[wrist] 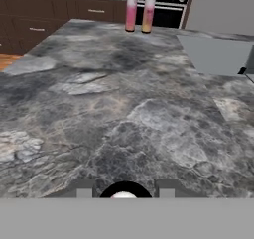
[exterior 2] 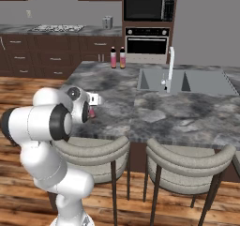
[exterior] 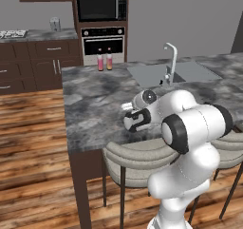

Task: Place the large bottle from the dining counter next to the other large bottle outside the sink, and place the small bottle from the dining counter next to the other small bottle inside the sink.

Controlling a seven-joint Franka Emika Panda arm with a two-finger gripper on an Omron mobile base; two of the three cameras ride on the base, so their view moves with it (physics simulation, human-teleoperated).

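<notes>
Two tall bottles stand side by side at the counter's far edge, outside the sink: a pink one (exterior: 100, 62) (exterior 2: 113, 57) (wrist: 131, 12) and an orange-pink one (exterior: 109, 61) (exterior 2: 122, 57) (wrist: 147, 15). My gripper (exterior: 128, 106) (exterior 2: 96, 99) (wrist: 125, 189) hangs low over the near part of the dining counter (exterior: 95, 104). A small bottle (exterior 2: 91, 111) (wrist: 124, 194) sits right under it, its dark round top showing between the fingers (wrist: 85, 188) with a narrow gap on each side. The jaws stand open around it. The sink's inside is visible to me.
The sink basin (exterior: 152, 73) (exterior 2: 187, 82) lies at the right of the counter with a tall faucet (exterior: 170, 62) (exterior 2: 170, 68) at its near rim. Two stools (exterior 2: 93, 157) stand under the near counter edge. The oven and microwave (exterior: 102, 7) are behind.
</notes>
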